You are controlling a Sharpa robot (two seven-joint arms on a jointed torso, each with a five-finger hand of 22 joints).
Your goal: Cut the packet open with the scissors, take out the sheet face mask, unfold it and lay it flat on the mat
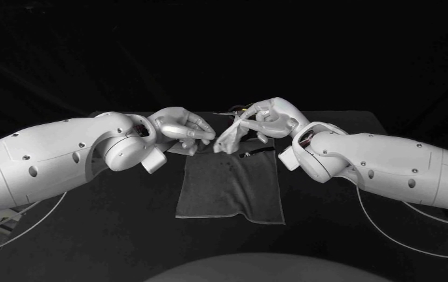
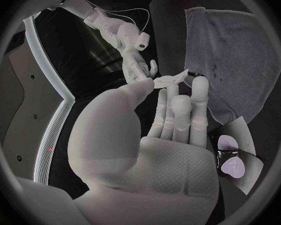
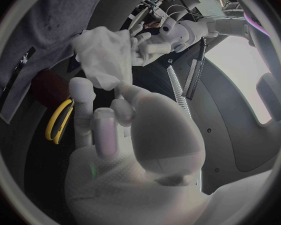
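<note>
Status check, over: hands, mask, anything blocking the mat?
Only the right hand pinches the mask above the mat, far edge. Mask bunched, not laid. By the mat, scissors lying idle; nothing blocking.

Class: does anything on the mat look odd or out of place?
Small dark spots mark the grey mat near its far end, perhaps drips. The sheet mask, pinched by the right hand alone above it, hangs bunched.

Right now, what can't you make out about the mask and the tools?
Sheet face mask: head view, right hand covers part of it; how far unfolded, cannot tell.
Scissors: right wrist view, only yellow handles show; blades lost in shadow.
Pale object: left wrist view, warped at the rim; packet or not, unclear.
</note>
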